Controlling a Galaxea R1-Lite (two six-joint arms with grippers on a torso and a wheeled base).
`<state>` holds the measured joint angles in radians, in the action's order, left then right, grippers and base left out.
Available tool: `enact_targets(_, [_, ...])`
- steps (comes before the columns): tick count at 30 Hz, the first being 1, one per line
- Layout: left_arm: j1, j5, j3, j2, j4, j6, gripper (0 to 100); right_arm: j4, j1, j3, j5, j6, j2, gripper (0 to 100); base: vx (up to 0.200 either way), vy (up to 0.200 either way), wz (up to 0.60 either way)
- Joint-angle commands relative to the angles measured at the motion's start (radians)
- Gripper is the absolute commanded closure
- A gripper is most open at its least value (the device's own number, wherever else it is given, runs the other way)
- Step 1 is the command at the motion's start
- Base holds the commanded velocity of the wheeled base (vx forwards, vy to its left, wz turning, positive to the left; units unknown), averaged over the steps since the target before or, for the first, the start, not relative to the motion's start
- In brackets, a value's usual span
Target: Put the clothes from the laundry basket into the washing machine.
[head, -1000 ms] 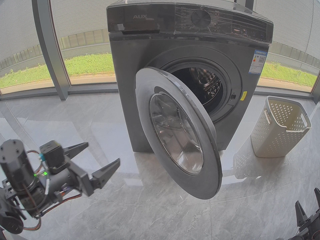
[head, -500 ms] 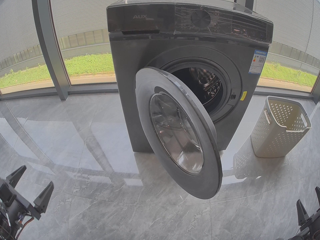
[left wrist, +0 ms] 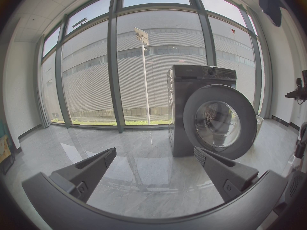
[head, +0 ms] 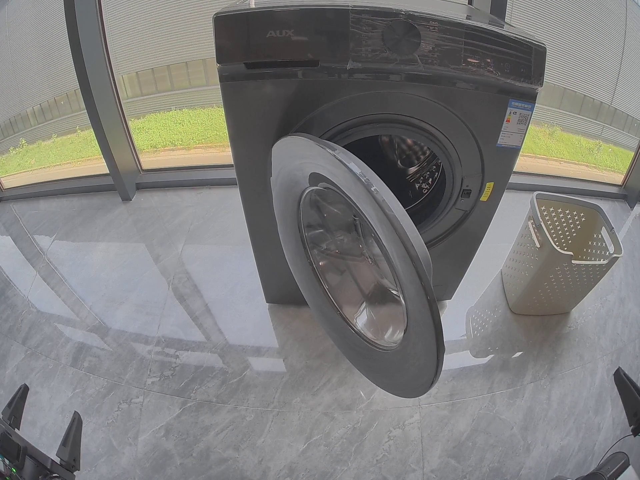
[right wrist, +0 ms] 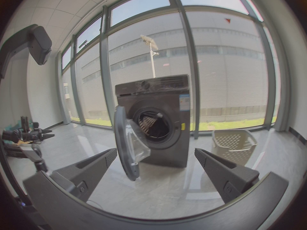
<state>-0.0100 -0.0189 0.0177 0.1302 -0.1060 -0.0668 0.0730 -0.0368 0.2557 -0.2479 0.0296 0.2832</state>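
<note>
A dark grey washing machine point(head: 380, 68) point(left wrist: 187, 80) point(right wrist: 160, 90) stands in the middle with its round door point(head: 357, 268) point(left wrist: 220, 122) point(right wrist: 126, 142) swung wide open. No clothing shows inside the drum point(right wrist: 153, 125) point(head: 400, 168). To its right on the floor sits the cream laundry basket point(head: 560, 255) point(right wrist: 233, 142), and no clothes show in it. My left gripper point(head: 41, 418) point(left wrist: 153, 154) is open and empty, low at the bottom left, far from the machine. My right gripper point(right wrist: 155, 155) is open and empty, low at the bottom right; one fingertip point(head: 627, 391) shows in the head view.
Glossy grey tiled floor point(head: 167, 301) spreads wide in front of the machine. Tall windows with dark frames point(head: 100, 88) run behind it. The open door juts out toward me over the floor.
My left arm has moved from mid-left to the bottom-left corner, still open. My right gripper has shifted slightly at the bottom right edge. Machine and basket are unmoved.
</note>
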Motion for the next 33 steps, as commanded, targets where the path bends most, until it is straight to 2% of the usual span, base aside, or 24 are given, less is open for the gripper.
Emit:
enact_targets(1, [0.05, -0.067, -0.016, -0.063, 0.037, 0.087, 0, 0.182, -0.12, 0.102, -0.202, 0.003, 0.505, 0, 0.0, 0.0, 0.0])
enact_targets(4, [0.045, -0.088, -0.016, -0.067, 0.04, 0.085, 0, 0.28, -0.21, 0.105, -0.2, 0.003, 0.637, 0, 0.0, 0.0, 0.0])
enact_targets(5, [0.045, -0.076, -0.018, -0.067, 0.038, 0.081, 0, 0.306, -0.229, 0.105, -0.2, 0.003, 0.669, 0, 0.0, 0.0, 0.0])
enact_targets(7, [0.025, -0.013, -0.013, -0.078, 0.052, 0.084, 0, 0.36, -0.27, 0.109, -0.2, 0.003, 0.737, 0, 0.0, 0.0, 0.0])
enact_targets(8, [0.002, 0.059, -0.008, -0.092, 0.066, 0.096, 0, 0.389, -0.295, 0.112, -0.2, 0.003, 0.775, 0, 0.0, 0.0, 0.0])
enact_targets(10, [0.005, 0.148, -0.005, -0.13, 0.078, 0.102, 0, 0.433, -0.339, 0.111, -0.203, 0.006, 0.826, 0, 0.0, 0.0, 0.0])
enact_targets(11, [0.005, 0.157, -0.004, -0.13, 0.08, 0.108, 0, 0.455, -0.364, 0.111, -0.203, 0.009, 0.852, 0, 0.0, 0.0, 0.0])
enact_targets(13, [0.005, 0.131, -0.004, -0.13, 0.078, 0.124, 0, 0.473, -0.39, 0.109, -0.203, 0.01, 0.883, 0, 0.0, 0.0, 0.0])
enact_targets(15, [0.005, 0.054, -0.004, -0.13, 0.081, 0.139, 0, 0.481, -0.403, 0.112, -0.202, 0.01, 0.91, 0, 0.0, 0.0, 0.0])
enact_targets(16, [0.005, 0.048, -0.004, -0.13, 0.083, 0.139, 0, 0.481, -0.405, 0.112, -0.202, 0.01, 0.912, 0, 0.0, 0.0, 0.0])
enact_targets(18, [0.007, -0.05, -0.002, -0.13, 0.089, 0.14, 0, 0.484, -0.411, 0.12, -0.199, -0.002, 0.972, 0, 0.0, 0.0, 0.0])
enact_targets(19, [0.007, -0.079, -0.002, -0.13, 0.089, 0.139, 0, 0.49, -0.414, 0.122, -0.197, -0.007, 0.995, 0, 0.0, 0.0, 0.0])
enact_targets(20, [0.007, -0.082, -0.002, -0.13, 0.089, 0.139, 0, 0.492, -0.416, 0.122, -0.197, -0.007, 0.996, 0, 0.0, 0.0, 0.0])
enact_targets(21, [0.008, -0.145, -0.002, -0.13, 0.089, 0.134, 0, 0.511, -0.419, 0.12, -0.195, -0.014, 1.021, 0, 0.0, 0.0, 0.0])
enact_targets(23, [0.01, -0.208, -0.001, -0.13, 0.094, 0.122, 0, 0.538, -0.417, 0.12, -0.194, -0.019, 1.038, 0, 0.0, 0.0, 0.0])
enact_targets(24, [0.01, -0.208, -0.001, -0.13, 0.094, 0.122, 0, 0.538, -0.417, 0.12, -0.194, -0.019, 1.038, 0, 0.0, 0.0, 0.0])
enact_targets(25, [0.012, -0.219, 0.001, -0.13, 0.095, 0.105, 0, 0.561, -0.419, 0.119, -0.185, -0.02, 1.048, 0, 0.0, 0.0, 0.0])
enact_targets(26, [0.008, -0.187, 0.001, -0.13, 0.097, 0.094, 0, 0.567, -0.42, 0.119, -0.18, -0.022, 1.051, 0, 0.0, 0.0, 0.0])
enact_targets(27, [0.008, -0.121, 0.001, -0.13, 0.098, 0.081, 0, 0.568, -0.423, 0.12, -0.179, -0.022, 1.054, 0, 0.0, 0.0, 0.0])
enact_targets(29, [0.008, -0.001, -0.01, -0.13, 0.094, 0.097, 0, 0.568, -0.437, 0.12, -0.174, -0.022, 1.07, 0, 0.0, 0.0, 0.0])
enact_targets(30, [0.01, 0.014, -0.015, -0.13, 0.1, 0.097, 0, 0.568, -0.439, 0.12, -0.171, -0.022, 1.074, 0, 0.0, 0.0, 0.0])
enact_targets(31, [0.004, 0.036, -0.016, -0.13, 0.104, 0.102, 0, 0.577, -0.442, 0.125, -0.146, -0.022, 1.104, 0, 0.0, 0.0, 0.0])
enact_targets(33, [0.004, 0.034, -0.016, -0.13, 0.104, 0.102, 0, 0.579, -0.443, 0.126, -0.143, -0.02, 1.108, 0, 0.0, 0.0, 0.0])
